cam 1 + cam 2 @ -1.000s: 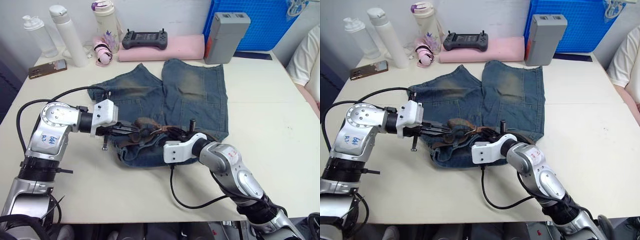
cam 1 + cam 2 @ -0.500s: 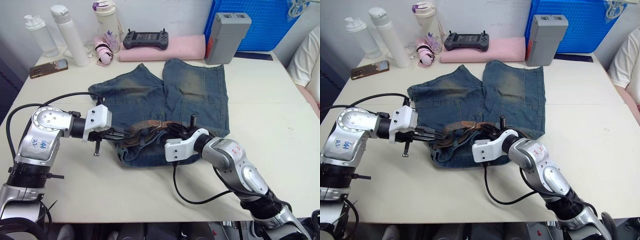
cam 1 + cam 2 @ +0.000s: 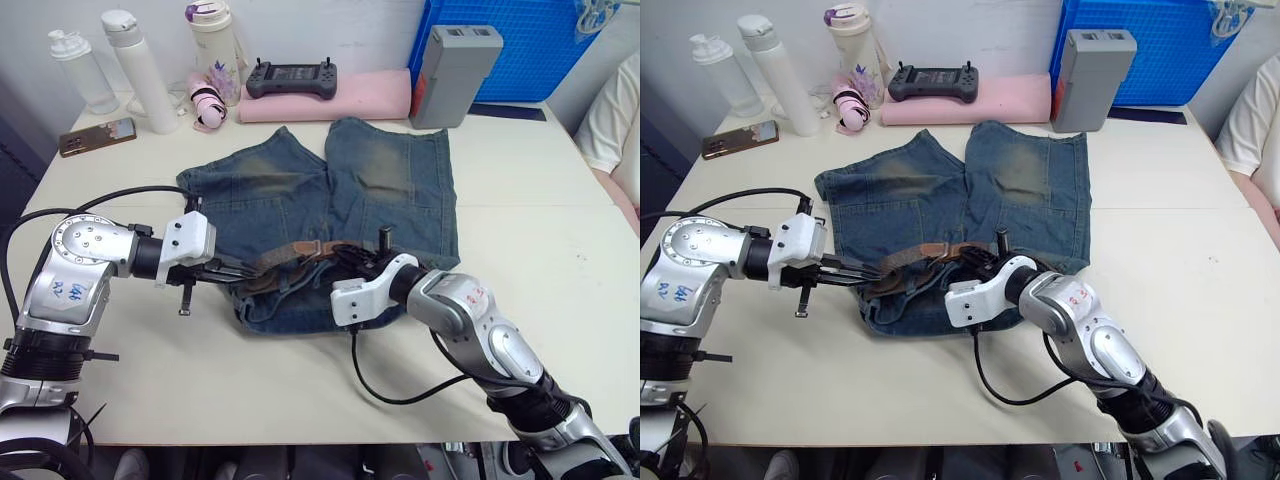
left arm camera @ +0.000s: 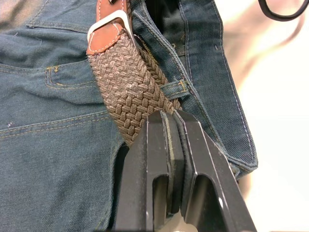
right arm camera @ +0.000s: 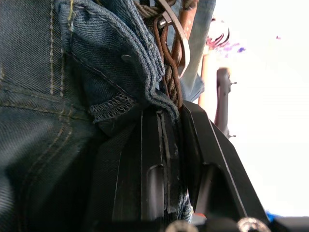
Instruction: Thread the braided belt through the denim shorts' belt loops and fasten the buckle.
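Two grippers engaged | left gripper (image 4: 169, 121) is pinched on the braided belt (image 4: 130, 82) near the buckle (image 4: 108, 24); right gripper (image 5: 169, 116) is clamped on the denim shorts (image 3: 380, 190) waistband | belt judged limp, light, grippy; best held near its stiffer leather end

Faded blue-grey denim shorts (image 3: 330, 190) with yellowish worn patches; a dark brown woven belt (image 4: 128, 92) with a tan leather end and silver buckle (image 4: 107, 23); black pincer fingers (image 4: 149, 174); cream surface (image 3: 540, 200).
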`<action>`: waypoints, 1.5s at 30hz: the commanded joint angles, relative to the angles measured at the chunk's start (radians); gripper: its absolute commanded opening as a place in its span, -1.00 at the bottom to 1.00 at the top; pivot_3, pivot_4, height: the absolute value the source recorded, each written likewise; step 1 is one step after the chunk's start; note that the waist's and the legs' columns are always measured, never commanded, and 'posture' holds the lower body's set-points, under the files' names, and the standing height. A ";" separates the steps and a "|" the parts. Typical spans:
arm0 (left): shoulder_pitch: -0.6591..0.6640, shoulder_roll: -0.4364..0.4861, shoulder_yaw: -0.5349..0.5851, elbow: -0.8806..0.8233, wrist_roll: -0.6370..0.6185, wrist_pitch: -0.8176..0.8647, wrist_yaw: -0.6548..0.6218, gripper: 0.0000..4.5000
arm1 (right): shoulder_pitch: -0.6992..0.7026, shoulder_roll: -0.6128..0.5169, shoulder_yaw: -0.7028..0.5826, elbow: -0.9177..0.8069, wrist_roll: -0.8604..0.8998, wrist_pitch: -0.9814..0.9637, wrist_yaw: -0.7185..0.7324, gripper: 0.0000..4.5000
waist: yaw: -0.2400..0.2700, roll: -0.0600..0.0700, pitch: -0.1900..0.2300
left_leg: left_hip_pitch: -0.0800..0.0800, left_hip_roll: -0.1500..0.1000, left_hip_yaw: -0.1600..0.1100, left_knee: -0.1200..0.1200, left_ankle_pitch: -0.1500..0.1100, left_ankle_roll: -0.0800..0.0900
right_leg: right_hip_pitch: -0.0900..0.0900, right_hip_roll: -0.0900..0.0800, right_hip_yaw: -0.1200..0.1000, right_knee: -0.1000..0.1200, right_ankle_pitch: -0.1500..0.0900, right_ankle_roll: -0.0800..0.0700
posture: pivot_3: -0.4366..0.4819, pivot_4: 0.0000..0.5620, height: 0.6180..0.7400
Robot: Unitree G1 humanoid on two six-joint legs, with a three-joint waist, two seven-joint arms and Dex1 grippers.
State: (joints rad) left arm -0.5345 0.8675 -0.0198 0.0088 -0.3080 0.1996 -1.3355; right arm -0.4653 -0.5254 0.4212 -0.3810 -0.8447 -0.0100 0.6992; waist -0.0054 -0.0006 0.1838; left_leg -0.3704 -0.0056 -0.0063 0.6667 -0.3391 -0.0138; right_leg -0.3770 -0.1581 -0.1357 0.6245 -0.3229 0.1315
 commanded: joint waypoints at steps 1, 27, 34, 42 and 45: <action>-0.014 0.018 0.015 -0.021 -0.015 0.000 -0.013 -1.00 | -0.035 0.002 -0.003 -0.005 0.002 -0.061 -0.031 -1.00 | 0.000 0.000 0.000 | 0.000 0.000 0.000 0.000 0.000 0.000 | 0.000 0.000 0.000 0.000 0.000 0.000 | -0.05 -0.47 0.57; -0.017 -0.006 -0.061 0.092 0.067 -0.148 -0.066 -1.00 | -0.081 0.006 -0.021 0.072 0.023 -0.204 -0.084 -1.00 | -0.003 0.000 0.000 | 0.000 0.000 0.000 0.000 0.000 0.000 | 0.000 0.000 0.000 0.000 0.000 0.000 | -0.05 -0.47 0.57; -0.015 0.008 -0.052 0.099 0.067 -0.151 -0.063 -1.00 | -0.041 -0.005 -0.029 0.085 0.017 -0.134 -0.027 -1.00 | -0.002 0.000 0.000 | 0.000 0.001 0.000 0.000 0.000 0.000 | 0.000 0.001 0.000 0.000 0.000 0.000 | -0.05 -0.47 0.57; -0.003 0.001 -0.043 0.076 0.058 -0.127 -0.035 -1.00 | -0.001 -0.027 0.044 0.099 -0.039 -0.157 0.018 -1.00 | 0.000 0.000 0.000 | 0.001 0.001 0.001 0.000 0.000 0.000 | 0.000 0.001 0.000 0.001 0.000 0.000 | -0.05 -0.47 0.57; 0.004 -0.002 -0.044 0.076 0.058 -0.125 -0.026 -1.00 | -0.015 -0.021 0.083 0.140 -0.089 -0.182 0.008 -1.00 | -0.001 -0.001 0.000 | 0.001 0.001 0.001 0.000 0.000 0.000 | 0.000 0.001 0.001 0.001 0.000 0.000 | -0.05 -0.47 0.57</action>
State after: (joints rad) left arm -0.5391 0.8642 -0.0817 0.1169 -0.2407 0.0741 -1.3664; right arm -0.4815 -0.5448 0.4651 -0.2648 -0.9017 -0.1654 0.7009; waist -0.0063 -0.0013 0.1833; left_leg -0.3696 -0.0049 -0.0055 0.6671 -0.3391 -0.0137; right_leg -0.3772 -0.1573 -0.1350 0.6252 -0.3229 0.1314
